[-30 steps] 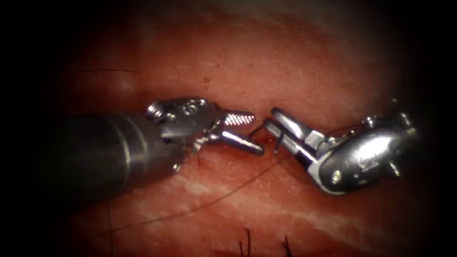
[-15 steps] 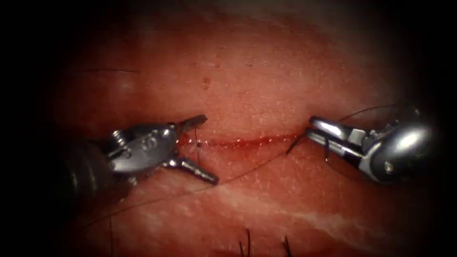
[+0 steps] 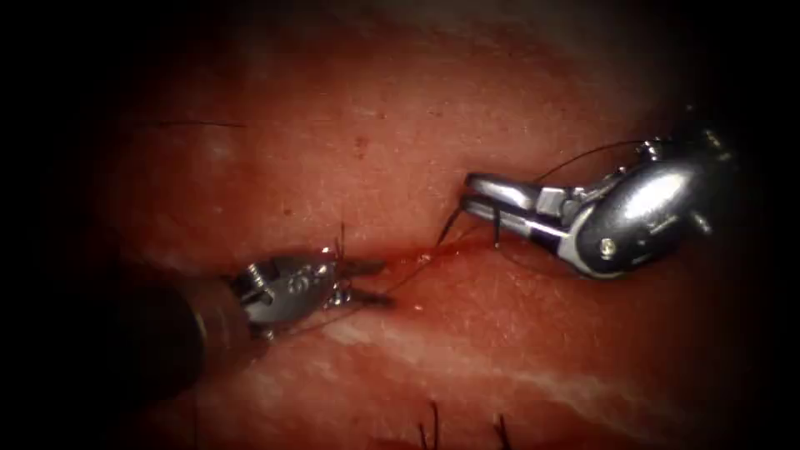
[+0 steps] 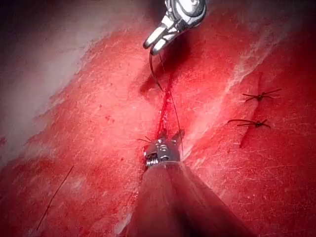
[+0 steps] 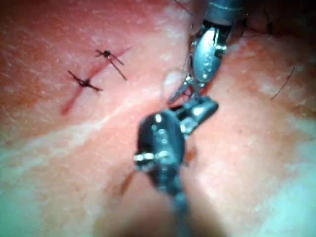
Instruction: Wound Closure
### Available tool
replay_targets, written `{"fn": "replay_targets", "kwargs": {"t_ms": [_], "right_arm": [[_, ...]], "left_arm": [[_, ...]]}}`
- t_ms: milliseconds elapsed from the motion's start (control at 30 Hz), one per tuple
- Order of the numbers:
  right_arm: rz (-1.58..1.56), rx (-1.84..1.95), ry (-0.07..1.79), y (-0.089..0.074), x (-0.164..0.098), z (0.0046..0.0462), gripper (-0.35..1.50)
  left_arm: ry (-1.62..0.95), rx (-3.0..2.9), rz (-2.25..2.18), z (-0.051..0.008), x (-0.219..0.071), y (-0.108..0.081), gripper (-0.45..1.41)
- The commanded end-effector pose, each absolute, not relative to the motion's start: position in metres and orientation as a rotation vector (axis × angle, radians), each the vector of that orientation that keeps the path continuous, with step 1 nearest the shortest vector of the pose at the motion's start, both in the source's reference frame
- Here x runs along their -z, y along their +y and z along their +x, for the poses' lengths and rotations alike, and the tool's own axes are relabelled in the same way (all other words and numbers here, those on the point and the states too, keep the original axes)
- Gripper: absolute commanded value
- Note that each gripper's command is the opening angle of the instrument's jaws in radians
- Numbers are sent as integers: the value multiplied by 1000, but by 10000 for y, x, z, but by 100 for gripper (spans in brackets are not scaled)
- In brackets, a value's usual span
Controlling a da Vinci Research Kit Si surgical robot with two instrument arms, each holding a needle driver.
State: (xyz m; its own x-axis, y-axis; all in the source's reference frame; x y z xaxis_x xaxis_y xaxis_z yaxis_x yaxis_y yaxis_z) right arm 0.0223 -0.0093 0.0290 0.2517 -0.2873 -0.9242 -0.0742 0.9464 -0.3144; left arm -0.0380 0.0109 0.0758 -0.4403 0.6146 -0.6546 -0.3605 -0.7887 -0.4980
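— Left gripper (image 3: pixel 367 282)?
— Parted slightly, grasping nothing, low on cut (image 3: pixel 433 252) in tissue (image 3: pixel 467 350); thread (image 3: pixel 408 279) running past its tips.
— Right gripper (image 3: pixel 468 193)?
— Clenched on needle (image 3: pixel 448 227), held near one end; curve hanging below the tips, point at the cut, depth unclear.

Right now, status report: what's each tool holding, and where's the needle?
Right tool shut on needle, clear of the tissue. Left tool open, empty, at the cut. Thread trails from right tool.
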Motion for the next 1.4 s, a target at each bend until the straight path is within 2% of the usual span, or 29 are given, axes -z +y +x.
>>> {"fn": "replay_targets", "kwargs": {"t_ms": [33, 300, 967, 1400], "right_arm": [[-320, 146, 1311, -101, -300, 233, -35], [-322, 167, 1276, -107, -323, 248, -35], [-401, 381, 1237, -115, -340, 260, -35], [-412, 423, 1245, -108, -358, 268, -35]], "left_arm": [[-391, -2224, -1177, -389, -760, 102, 2], [-399, -2208, -1168, -407, -722, 90, 10], [-390, -2240, -1159, -414, -742, 83, 10], [-392, -2242, -1156, -413, -741, 82, 0]]}}
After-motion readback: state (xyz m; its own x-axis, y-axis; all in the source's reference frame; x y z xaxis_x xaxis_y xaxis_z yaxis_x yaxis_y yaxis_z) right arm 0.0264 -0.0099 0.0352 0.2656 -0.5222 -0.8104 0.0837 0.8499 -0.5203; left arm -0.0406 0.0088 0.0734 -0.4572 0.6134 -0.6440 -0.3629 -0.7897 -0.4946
